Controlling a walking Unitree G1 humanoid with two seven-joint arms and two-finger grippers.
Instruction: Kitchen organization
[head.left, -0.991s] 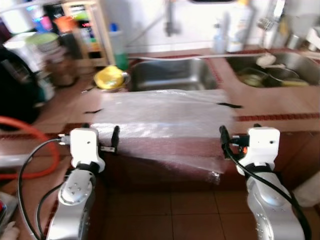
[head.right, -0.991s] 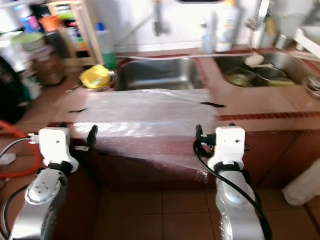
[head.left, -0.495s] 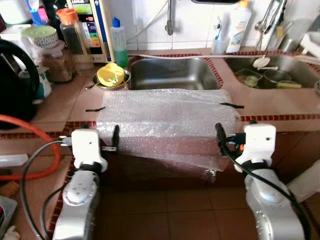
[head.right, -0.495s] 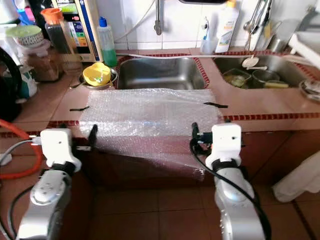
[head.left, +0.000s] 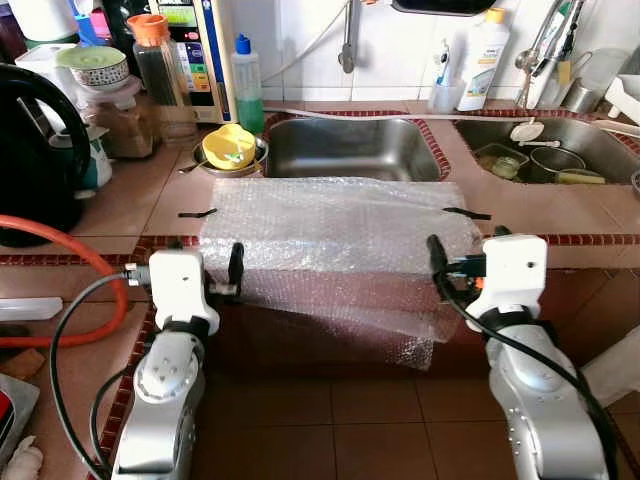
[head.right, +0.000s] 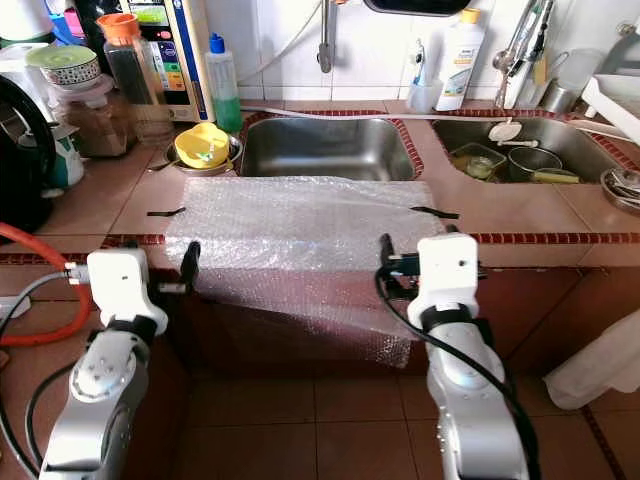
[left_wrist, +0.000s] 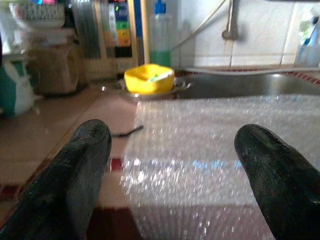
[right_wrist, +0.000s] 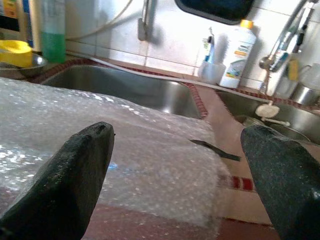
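Left eye view: we are standing before the counter, with a bubble wrap sheet (head.left: 335, 225) lying flat just in front of the sink basin (head.left: 345, 148), its front edge drooping over the counter lip. Its long axis is running side to side. The left gripper (head.left: 234, 272) is hovering at the sheet's left front corner, the right gripper (head.left: 436, 256) at its right front corner; both look about equally near. Finger spread is hard to judge from here.

Right eye view: black tape strips (head.right: 434, 212) are pinning the sheet's sides. A yellow bowl (head.right: 201, 146) is sitting left of the sink.

Left wrist view: we are seeing both fingers (left_wrist: 75, 170) spread wide, holding nothing, the sheet's edge lying straight ahead between them; it looks soft, pebbled, translucent.

Right wrist view: fingers (right_wrist: 75, 175) are likewise wide apart and empty, the crinkled sheet ahead, steel sink beyond.
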